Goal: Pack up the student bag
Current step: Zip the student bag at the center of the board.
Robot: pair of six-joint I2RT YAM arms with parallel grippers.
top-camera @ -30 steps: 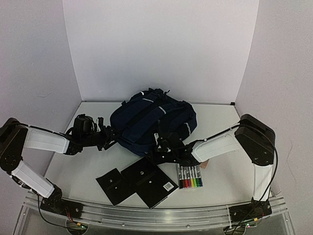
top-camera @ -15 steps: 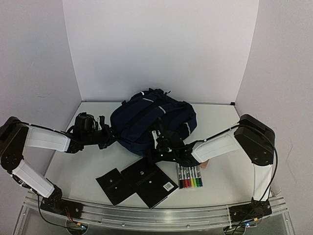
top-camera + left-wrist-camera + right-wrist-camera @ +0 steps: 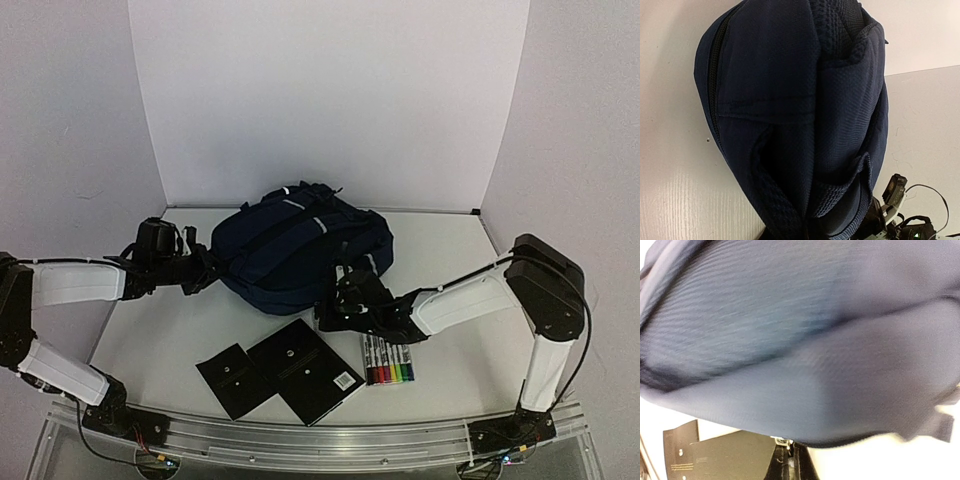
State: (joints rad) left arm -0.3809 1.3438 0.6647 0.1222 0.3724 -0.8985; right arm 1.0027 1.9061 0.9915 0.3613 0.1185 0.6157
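Toward the far edge of the tabletop (image 3: pixel 170 330), approx. mid-width, lies the student bag (image 3: pixel 300 255). It's on its side w/ the white piping up and one end aimed at the left edge. The arms meet it from opposite sides, prob. to steady or spread it so the zip can be got at. No opening shows, so packing looks barely begun.

The left gripper (image 3: pixel 203 268) sits hard against the bag's left end, touching the fabric. Its wrist view is all bag (image 3: pixel 790 100): zip line down the left side, padded strap at centre. The fingers are clamped on the cloth.

The right gripper (image 3: pixel 338 300) is at the bag's near-right edge, btwn the bag and the marker pack (image 3: pixel 388 362). From its wrist cam the fingers (image 3: pixel 781 469) are pressed together w/ no gap, right beneath the bag's lower hem (image 3: pixel 790 340). They may have nipped a fold or a zip tab, but that view is blurred, so can't confirm.

Stuff to go in waits nearer the near edge. A small black booklet (image 3: pixel 235 378) lies left of centre, a larger black booklet (image 3: pixel 308 368) just beside it, and the markers just right of that. All lie apart from the bag, prob. left w/in easy reach for when the bag is open.
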